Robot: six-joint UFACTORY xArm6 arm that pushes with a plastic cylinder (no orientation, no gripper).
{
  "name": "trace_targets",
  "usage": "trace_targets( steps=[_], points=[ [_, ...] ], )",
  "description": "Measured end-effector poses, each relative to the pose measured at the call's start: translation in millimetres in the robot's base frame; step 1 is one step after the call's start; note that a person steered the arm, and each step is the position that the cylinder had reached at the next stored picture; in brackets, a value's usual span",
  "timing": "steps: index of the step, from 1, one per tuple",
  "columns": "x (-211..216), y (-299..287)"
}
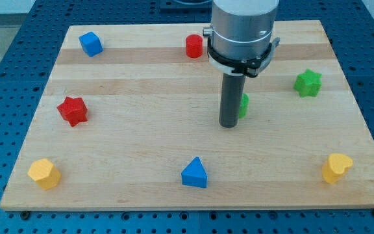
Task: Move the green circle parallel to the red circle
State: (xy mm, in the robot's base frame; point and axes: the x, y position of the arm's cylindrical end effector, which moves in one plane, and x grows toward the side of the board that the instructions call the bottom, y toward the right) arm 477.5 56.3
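The green circle (243, 104) sits right of the board's middle, mostly hidden behind the dark rod; only a sliver of its right side shows. The red circle (194, 46) stands near the view's top, a little left of the rod. My tip (228, 125) rests on the board, touching or just in front of the green circle's left side. The arm's grey body rises above it to the view's top.
A wooden board (141, 130) carries a blue cube (90, 43) top left, a red star (73, 110) left, a green star (308, 82) right, a yellow block (44, 173) bottom left, a blue triangle (195, 173) bottom centre, a yellow heart (336, 168) bottom right.
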Motion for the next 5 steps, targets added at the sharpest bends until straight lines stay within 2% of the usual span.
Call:
trace_targets(
  steps=[2, 3, 4, 5],
  points=[
    [-82, 2],
    [-141, 10],
    [-144, 16],
    [-119, 13]
  ],
)
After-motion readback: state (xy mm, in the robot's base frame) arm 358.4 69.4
